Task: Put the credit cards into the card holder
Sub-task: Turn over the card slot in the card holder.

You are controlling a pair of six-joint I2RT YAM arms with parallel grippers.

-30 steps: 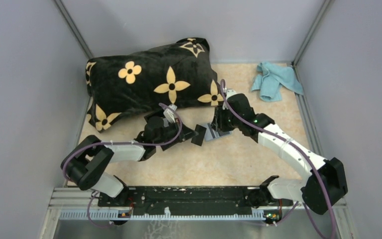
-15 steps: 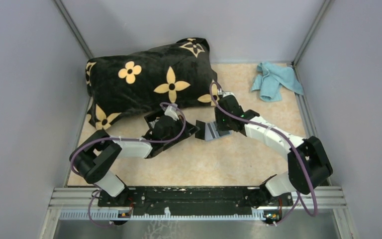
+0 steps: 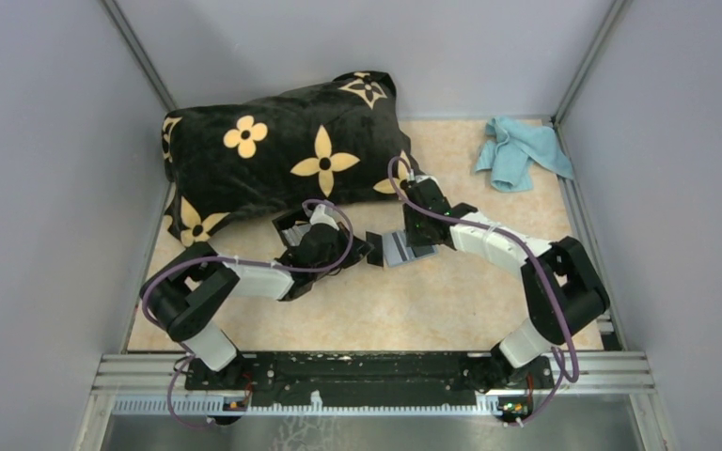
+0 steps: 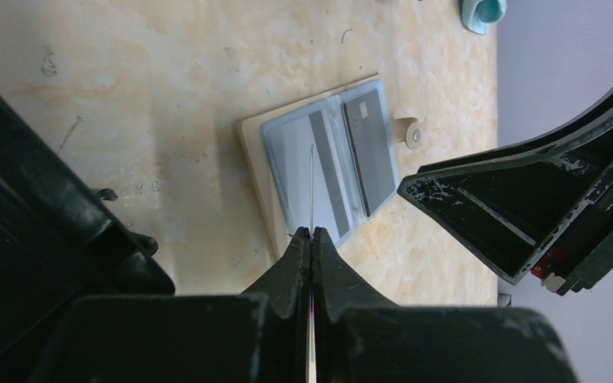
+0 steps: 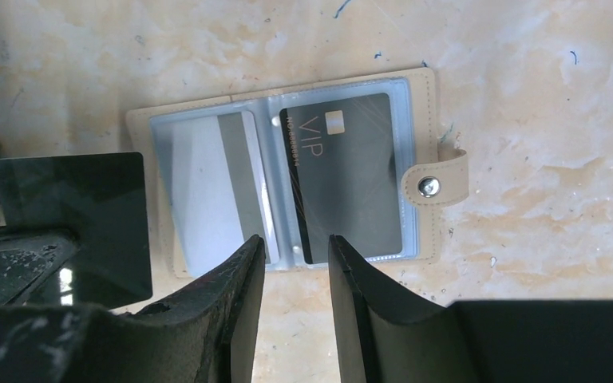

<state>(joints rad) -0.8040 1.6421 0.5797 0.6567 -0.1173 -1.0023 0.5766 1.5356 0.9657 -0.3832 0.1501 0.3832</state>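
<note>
The card holder point(image 5: 140, 128) lies open on the table, beige with clear sleeves and a snap tab; it also shows in the overhead view point(image 3: 397, 247). Its left sleeve holds a pale credit card point(image 5: 203, 191) with a grey stripe. Its right sleeve holds a dark "VIP" credit card point(image 5: 347, 183). My left gripper point(image 4: 311, 233) is shut on a third dark card point(image 5: 72, 215), seen edge-on as a thin line point(image 4: 311, 183) over the holder's left sleeve. My right gripper point(image 5: 295, 243) hovers open at the holder's near edge, nothing between its fingers.
A big black pillow with yellow flowers point(image 3: 282, 150) lies just behind the left arm. A light blue cloth point(image 3: 522, 150) sits crumpled in the back right corner. Grey walls close in the table on three sides.
The right arm has folded in and its gripper has come down over the holder, jaws slightly narrower. The left arm has pushed forward, keeping its card beside the holder.
</note>
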